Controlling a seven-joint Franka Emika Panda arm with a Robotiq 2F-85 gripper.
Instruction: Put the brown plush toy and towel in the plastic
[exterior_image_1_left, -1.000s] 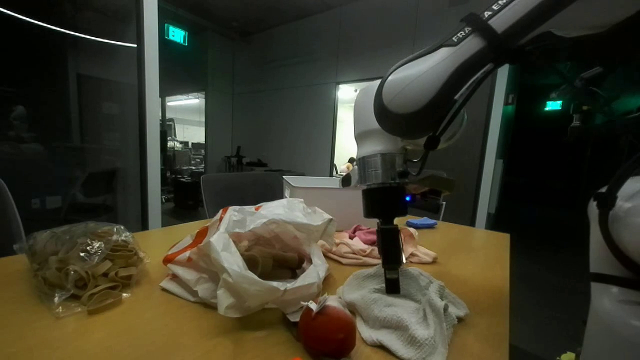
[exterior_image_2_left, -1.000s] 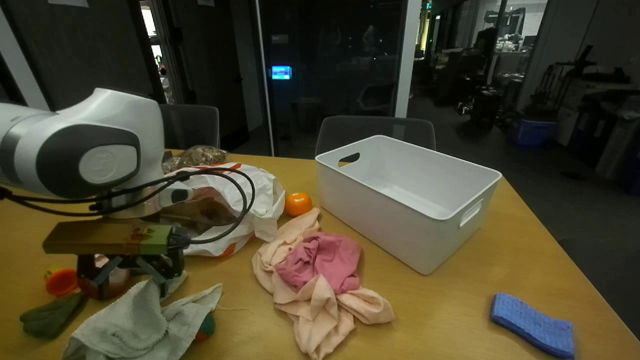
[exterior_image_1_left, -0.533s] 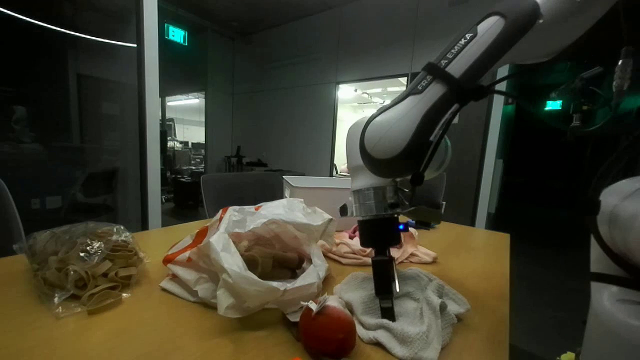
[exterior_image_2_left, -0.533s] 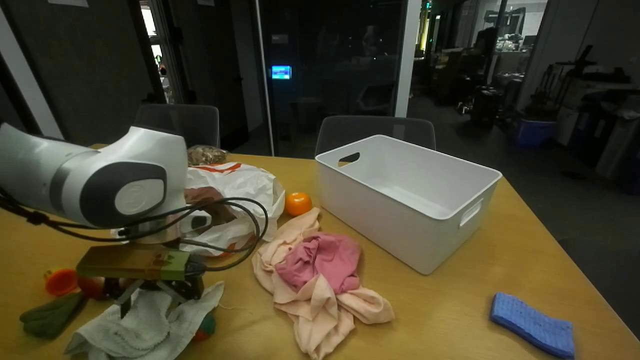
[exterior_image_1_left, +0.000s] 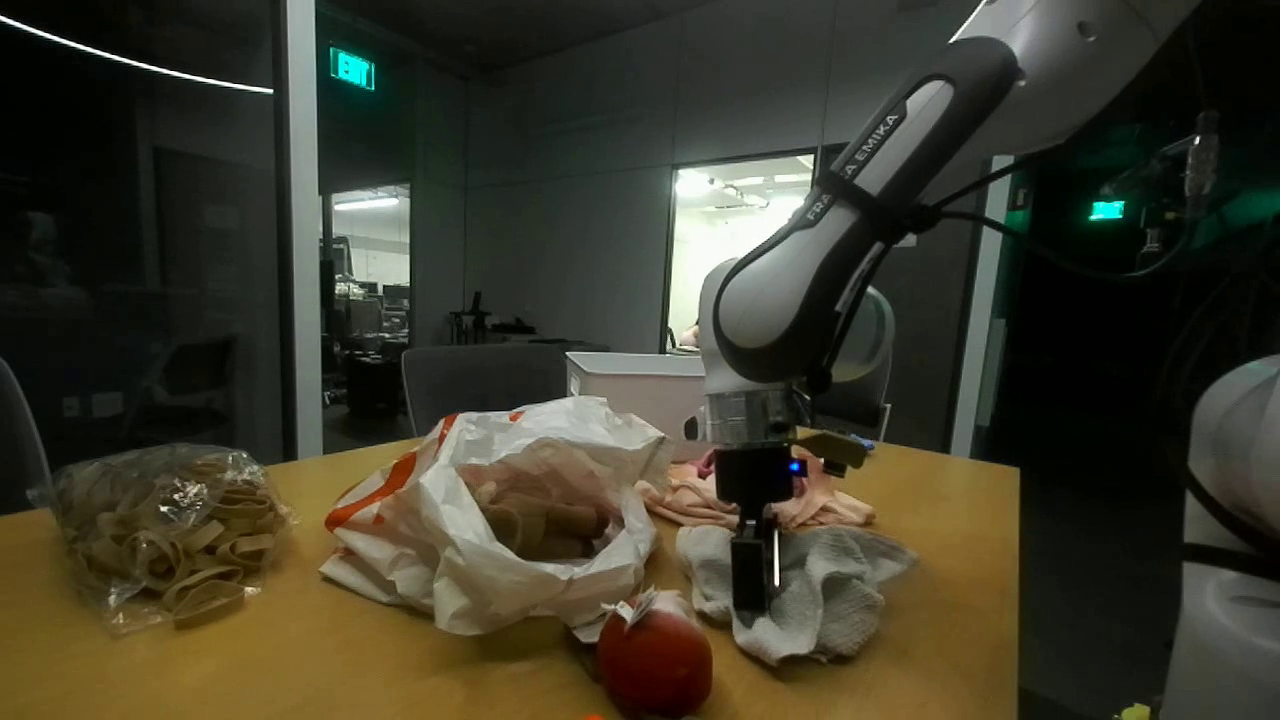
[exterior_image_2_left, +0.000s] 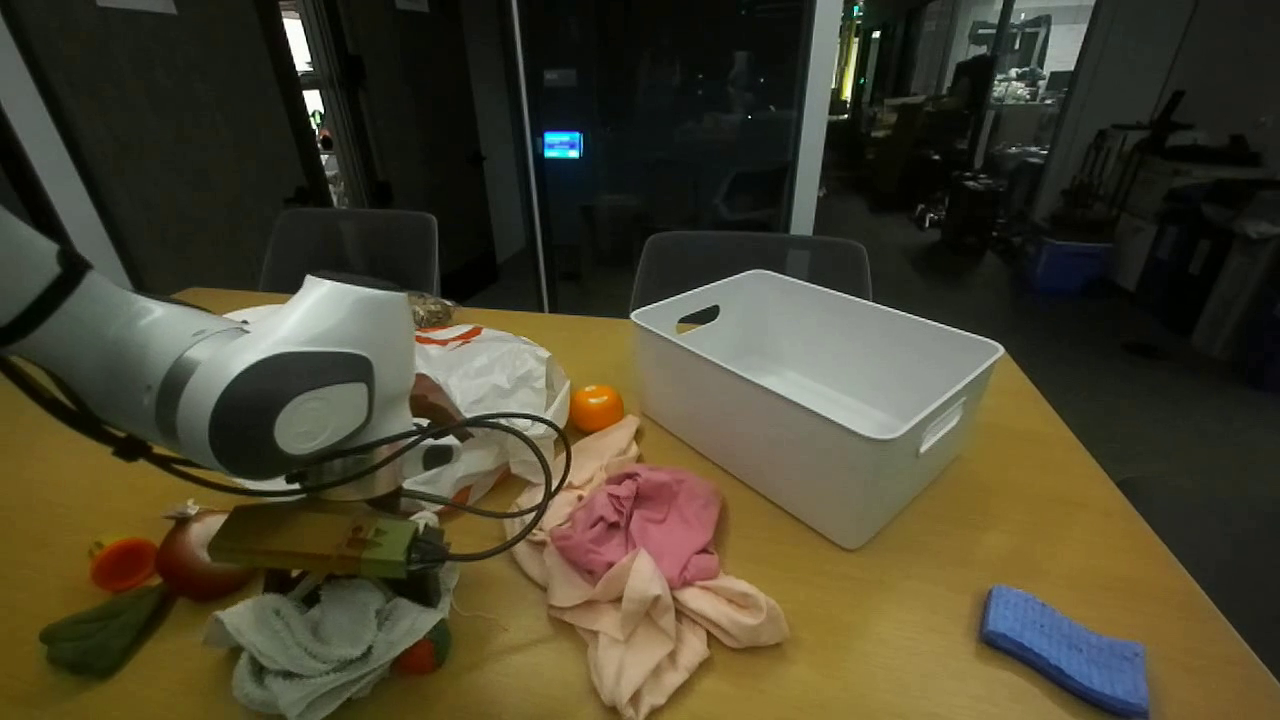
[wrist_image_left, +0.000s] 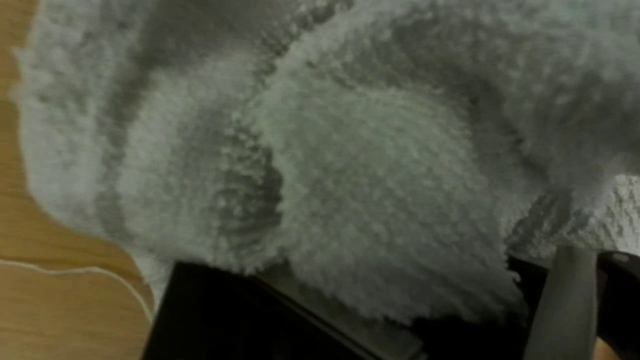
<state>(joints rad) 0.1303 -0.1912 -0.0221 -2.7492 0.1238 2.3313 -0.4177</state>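
Cannot see, in the wrist view, the tips of the hand (exterior_image_1_left: 752, 598) behind the terry towel (wrist_image_left: 360, 190), blurred and cropped by the edges.

Dim overall, background dark. In an exterior view, exit sign (exterior_image_1_left: 352, 68) glowing green, lit opening (exterior_image_1_left: 735, 210) washed white, glare on clear bag (exterior_image_1_left: 165, 530). Wrist view — towel (wrist_image_left: 370, 190) soft, blurred.

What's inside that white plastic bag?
What seems to be a brown plush toy shows in the mouth of the bag. Its lower part is hidden behind the bag's front, as is anything beneath.
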